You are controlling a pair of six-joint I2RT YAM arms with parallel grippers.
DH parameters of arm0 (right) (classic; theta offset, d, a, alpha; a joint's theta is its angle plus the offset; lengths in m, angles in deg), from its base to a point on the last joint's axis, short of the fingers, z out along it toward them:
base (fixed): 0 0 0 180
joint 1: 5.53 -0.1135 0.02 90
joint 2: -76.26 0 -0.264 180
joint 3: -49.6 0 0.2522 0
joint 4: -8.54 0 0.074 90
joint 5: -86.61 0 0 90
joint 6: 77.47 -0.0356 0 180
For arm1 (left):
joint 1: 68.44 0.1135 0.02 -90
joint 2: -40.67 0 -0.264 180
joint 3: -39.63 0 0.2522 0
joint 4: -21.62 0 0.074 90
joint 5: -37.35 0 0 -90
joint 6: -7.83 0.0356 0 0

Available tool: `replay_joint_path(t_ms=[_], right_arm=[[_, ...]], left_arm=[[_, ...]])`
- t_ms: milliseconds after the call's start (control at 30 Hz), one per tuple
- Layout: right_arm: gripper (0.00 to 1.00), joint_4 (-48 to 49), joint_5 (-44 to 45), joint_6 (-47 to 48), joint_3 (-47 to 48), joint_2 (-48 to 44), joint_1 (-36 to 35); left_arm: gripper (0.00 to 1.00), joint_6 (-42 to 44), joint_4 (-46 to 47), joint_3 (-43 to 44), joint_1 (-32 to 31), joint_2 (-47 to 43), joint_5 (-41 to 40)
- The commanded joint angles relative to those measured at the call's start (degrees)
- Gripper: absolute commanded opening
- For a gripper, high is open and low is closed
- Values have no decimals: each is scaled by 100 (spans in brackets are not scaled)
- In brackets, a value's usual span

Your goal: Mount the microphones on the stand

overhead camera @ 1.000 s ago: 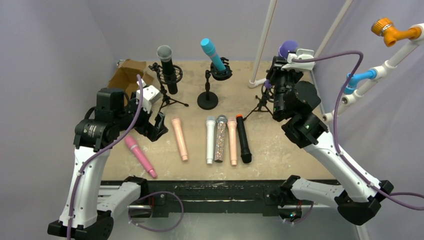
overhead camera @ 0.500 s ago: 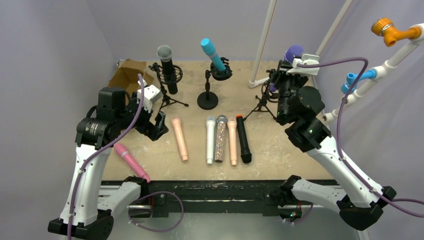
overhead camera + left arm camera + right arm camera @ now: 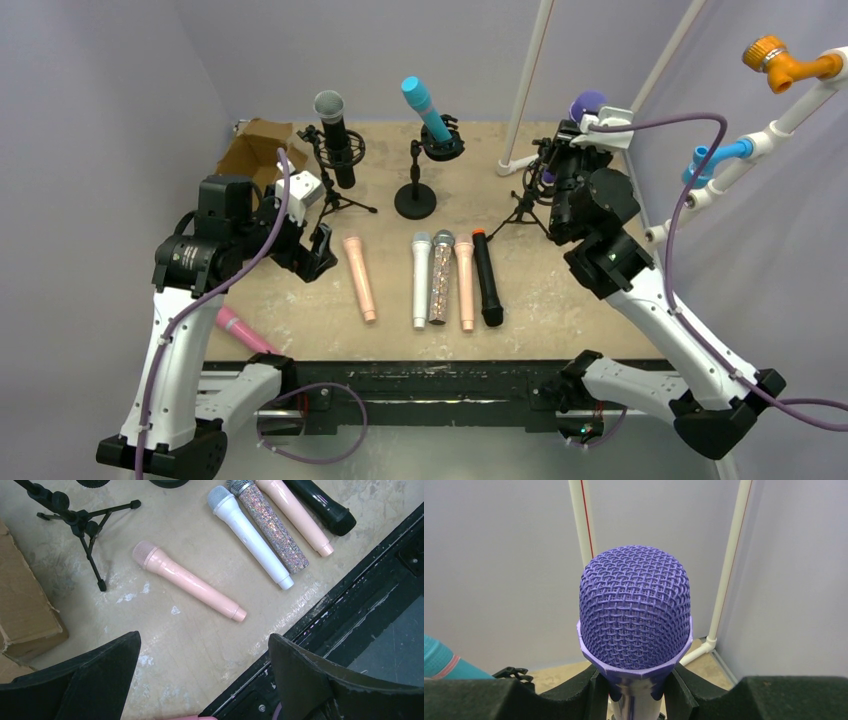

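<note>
My right gripper (image 3: pixel 563 150) is shut on the purple microphone (image 3: pixel 586 103), held upright over the right tripod stand (image 3: pixel 522 206). In the right wrist view its grille (image 3: pixel 635 610) fills the centre, with my right gripper (image 3: pixel 636 692) clamped just below the head. My left gripper (image 3: pixel 320 254) hangs open and empty above the table (image 3: pixel 200 645). A peach microphone (image 3: pixel 187 580) lies ahead of it. White (image 3: pixel 421 280), glitter (image 3: pixel 440 276), peach (image 3: pixel 465 286) and black (image 3: pixel 487 278) microphones lie side by side. A pink microphone (image 3: pixel 240 332) lies at the front left, partly behind my left arm. Black (image 3: pixel 335 140) and teal (image 3: pixel 428 112) microphones sit in stands.
A cardboard box (image 3: pixel 255 150) stands at the back left. White pipes (image 3: pixel 525 90) rise at the back right. The black rail (image 3: pixel 430 375) marks the table's front edge. A tripod leg (image 3: pixel 95 562) reaches toward the peach microphone.
The pink microphone has moved toward the front left edge, now half hidden by my left arm. The right gripper shifted slightly with the purple microphone.
</note>
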Motion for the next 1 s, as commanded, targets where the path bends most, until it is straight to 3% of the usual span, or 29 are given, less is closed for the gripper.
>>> replay_joint_path(t_ms=[0, 333, 367, 533, 667, 733, 967], right_arm=[[0, 379, -30, -70, -227, -7, 89], [0, 716, -101, -354, -965, -85, 297], [6, 661, -117, -401, -982, -68, 304], [59, -117, -479, -930, -703, -55, 310], [90, -781, -885, -1445, -487, -273, 308], [98, -1370, -936, -1660, -393, -394, 303], [99, -2136, -1677, -2517, -1179, -1438, 306]], left_arm=[[100, -87, 145, -5, 25, -3, -16], [100, -26, 100, -35, 25, -77, -128], [100, -35, 102, -47, 25, -74, -134], [100, -130, 142, -55, 25, -27, -266], [100, -190, 191, -66, 38, -21, -412], [100, -214, 223, -110, 61, -21, -461], [100, -277, 607, -621, 381, -152, -522]])
